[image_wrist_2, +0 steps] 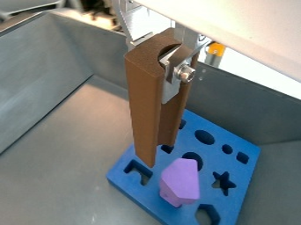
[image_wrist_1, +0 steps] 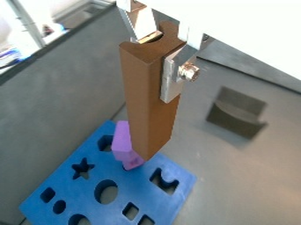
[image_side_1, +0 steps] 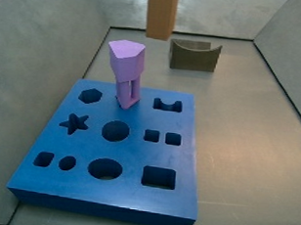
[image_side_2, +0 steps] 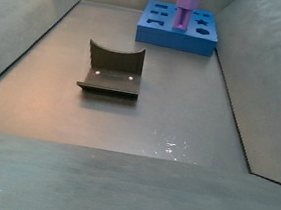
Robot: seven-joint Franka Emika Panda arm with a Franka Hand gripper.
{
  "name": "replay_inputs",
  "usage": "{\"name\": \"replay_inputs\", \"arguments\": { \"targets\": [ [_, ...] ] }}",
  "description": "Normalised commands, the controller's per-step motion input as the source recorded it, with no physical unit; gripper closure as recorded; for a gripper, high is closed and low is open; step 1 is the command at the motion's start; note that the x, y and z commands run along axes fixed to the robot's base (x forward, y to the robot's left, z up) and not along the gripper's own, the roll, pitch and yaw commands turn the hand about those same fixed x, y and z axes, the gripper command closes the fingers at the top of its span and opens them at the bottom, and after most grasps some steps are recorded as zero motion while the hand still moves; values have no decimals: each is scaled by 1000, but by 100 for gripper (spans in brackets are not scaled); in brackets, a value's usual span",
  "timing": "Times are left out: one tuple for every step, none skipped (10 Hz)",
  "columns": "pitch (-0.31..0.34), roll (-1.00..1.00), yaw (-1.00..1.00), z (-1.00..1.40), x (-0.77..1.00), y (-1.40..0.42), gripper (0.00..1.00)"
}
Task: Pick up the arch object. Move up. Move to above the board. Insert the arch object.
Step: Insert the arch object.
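Observation:
My gripper (image_wrist_1: 159, 53) is shut on the top of the arch object (image_wrist_1: 147, 97), a tall orange-brown column that hangs upright. It shows in both wrist views, with the gripper (image_wrist_2: 159, 57) and the column (image_wrist_2: 150, 101). Its lower end hangs in the air over the blue board (image_wrist_1: 70, 189), close to the lilac-purple post (image_wrist_1: 125, 145) and the arch-shaped hole (image_wrist_2: 141, 169). In a side view only the column's lower part (image_side_1: 162, 12) shows, well above the board (image_side_1: 94, 189); the gripper is out of frame there.
The purple post (image_side_1: 125, 71) stands upright in the board beside the arch hole (image_side_1: 167, 104). A squat dark olive U-shaped block (image_side_1: 194, 55) sits on the grey floor beyond the board and also shows in a side view (image_side_2: 113, 70). Grey sloped walls enclose the floor.

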Motion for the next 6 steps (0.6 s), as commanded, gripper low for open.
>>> {"name": "replay_inputs", "arguments": {
  "targets": [
    [0, 10, -654, -86, 389, -126, 100],
    [0, 17, -766, -137, 271, -66, 100],
    [-1, 6, -1000, -214, 0, 0, 100],
    [0, 0, -1000, -240, 0, 0, 100],
    [0, 0, -1000, -263, 0, 0, 100],
    [0, 0, -1000, -291, 0, 0, 100]
  ]
}}
